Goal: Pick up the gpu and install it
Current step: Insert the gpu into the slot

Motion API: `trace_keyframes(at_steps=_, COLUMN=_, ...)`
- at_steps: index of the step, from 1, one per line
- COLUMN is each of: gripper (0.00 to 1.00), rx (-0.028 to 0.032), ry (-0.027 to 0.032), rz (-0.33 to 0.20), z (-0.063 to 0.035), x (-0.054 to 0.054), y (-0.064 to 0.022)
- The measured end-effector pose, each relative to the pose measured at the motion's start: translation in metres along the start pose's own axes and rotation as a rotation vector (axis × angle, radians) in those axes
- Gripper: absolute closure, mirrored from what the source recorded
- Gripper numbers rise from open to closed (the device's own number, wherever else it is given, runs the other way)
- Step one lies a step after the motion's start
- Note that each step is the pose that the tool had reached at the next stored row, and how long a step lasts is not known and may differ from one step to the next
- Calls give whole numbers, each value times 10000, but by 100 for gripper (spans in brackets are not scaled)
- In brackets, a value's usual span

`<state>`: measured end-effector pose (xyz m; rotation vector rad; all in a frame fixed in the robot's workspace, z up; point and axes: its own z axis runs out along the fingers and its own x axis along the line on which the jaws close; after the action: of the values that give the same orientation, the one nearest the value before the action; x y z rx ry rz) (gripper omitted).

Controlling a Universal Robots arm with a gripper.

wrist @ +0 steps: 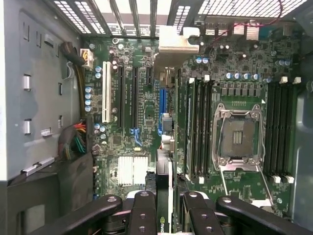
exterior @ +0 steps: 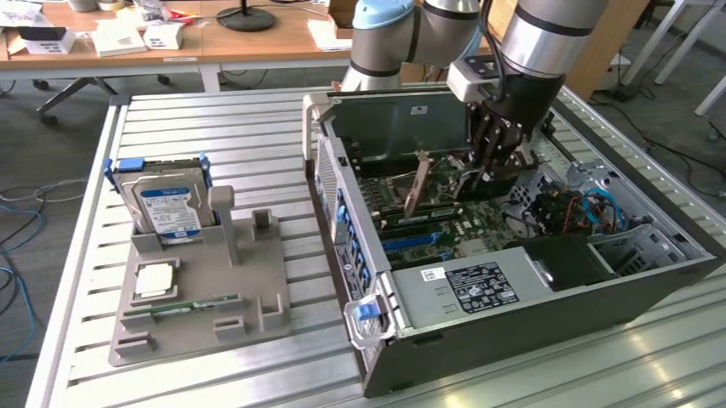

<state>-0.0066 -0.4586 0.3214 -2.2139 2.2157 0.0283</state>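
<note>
Exterior view: the gripper (exterior: 490,170) reaches into the open black metal case (exterior: 635,280). It pinches the gpu (exterior: 419,183), a thin flat card standing on edge over the motherboard (exterior: 477,225). At the exterior view's left, a grey fixture (exterior: 193,327) on the slatted aluminium table (exterior: 227,119) carries one hard drive (exterior: 170,208) and one green memory stick (exterior: 182,304).

Wrist view: black fingers (wrist: 142,210) press both faces of the card. Also seen here are its silvery end bracket (wrist: 177,40) and one empty square processor socket (wrist: 237,137).

Wooden desks (exterior: 261,47) stand behind (papers (exterior: 117,41) and boxes (exterior: 163,36) on top). Grey floor (exterior: 57,149), strewn with cables (exterior: 20,202), surrounds the slatted metal surface (exterior: 216,127).
</note>
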Motion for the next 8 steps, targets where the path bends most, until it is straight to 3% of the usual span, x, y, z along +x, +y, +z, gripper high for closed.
trace_keyframes(at_steps=8, gripper=74, rx=-1, ry=-1, rz=0, z=31, x=0, y=29)
